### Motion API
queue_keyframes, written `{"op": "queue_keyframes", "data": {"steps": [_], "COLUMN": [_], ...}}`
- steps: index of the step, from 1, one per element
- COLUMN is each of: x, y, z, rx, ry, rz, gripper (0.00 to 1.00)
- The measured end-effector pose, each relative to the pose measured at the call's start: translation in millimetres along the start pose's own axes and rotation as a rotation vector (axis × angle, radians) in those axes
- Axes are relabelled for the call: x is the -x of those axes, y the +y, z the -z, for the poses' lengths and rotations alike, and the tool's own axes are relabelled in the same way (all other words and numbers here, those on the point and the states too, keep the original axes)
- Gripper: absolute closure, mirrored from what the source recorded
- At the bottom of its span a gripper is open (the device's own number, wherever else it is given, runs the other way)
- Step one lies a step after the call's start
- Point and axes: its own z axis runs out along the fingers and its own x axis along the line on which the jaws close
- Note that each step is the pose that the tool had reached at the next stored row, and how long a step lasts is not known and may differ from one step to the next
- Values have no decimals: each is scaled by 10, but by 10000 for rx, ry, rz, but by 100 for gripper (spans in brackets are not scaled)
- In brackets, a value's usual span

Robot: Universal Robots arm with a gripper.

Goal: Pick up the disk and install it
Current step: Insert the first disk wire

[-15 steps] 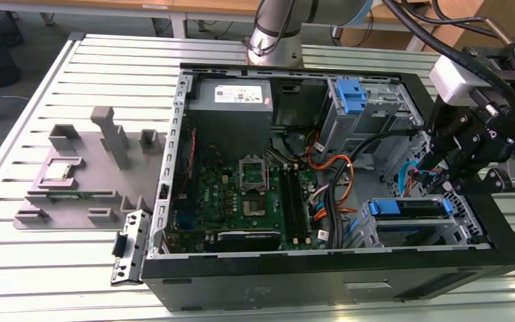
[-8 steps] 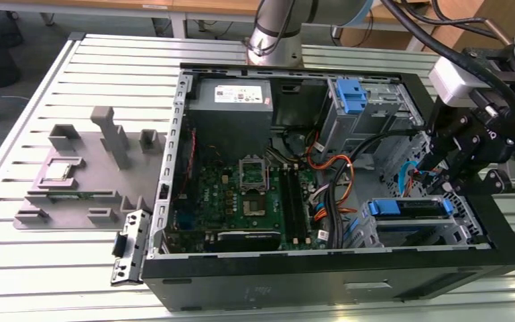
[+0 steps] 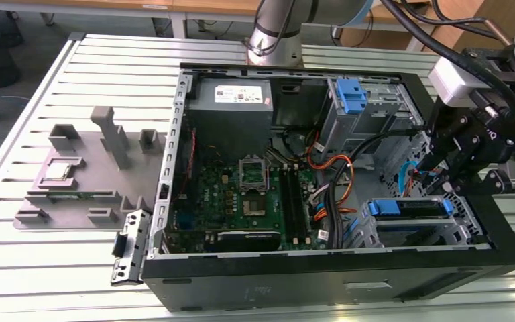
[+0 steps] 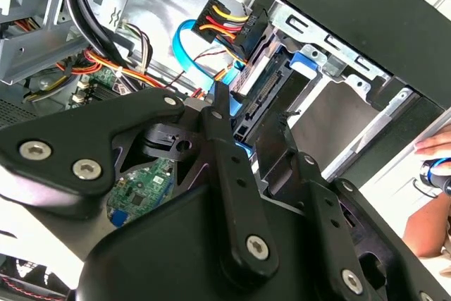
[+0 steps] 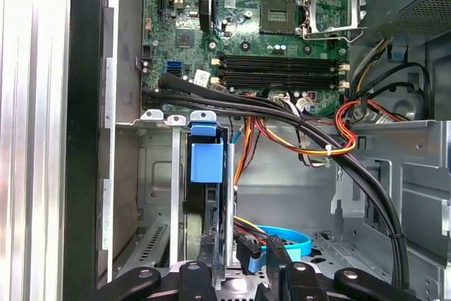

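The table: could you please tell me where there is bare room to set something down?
At the exterior view's left, the table is bare beyond the grey fixture and on its near side. Inside the case, cables crowd the space.

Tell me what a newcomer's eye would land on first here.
The open black computer case on the slatted table, its green motherboard bared, dominates the exterior view. At that view's right, the claw hangs just by the bright blue-framed disk sitting in the drive cage.
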Motion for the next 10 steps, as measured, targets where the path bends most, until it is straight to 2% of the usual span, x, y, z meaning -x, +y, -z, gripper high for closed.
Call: {"op": "queue_keyframes", "data": {"steps": [10], "x": [-8], "y": [0], "z": [0], "rx": [0], "ry": [-1], "rz": [0], "gripper": [58]}}
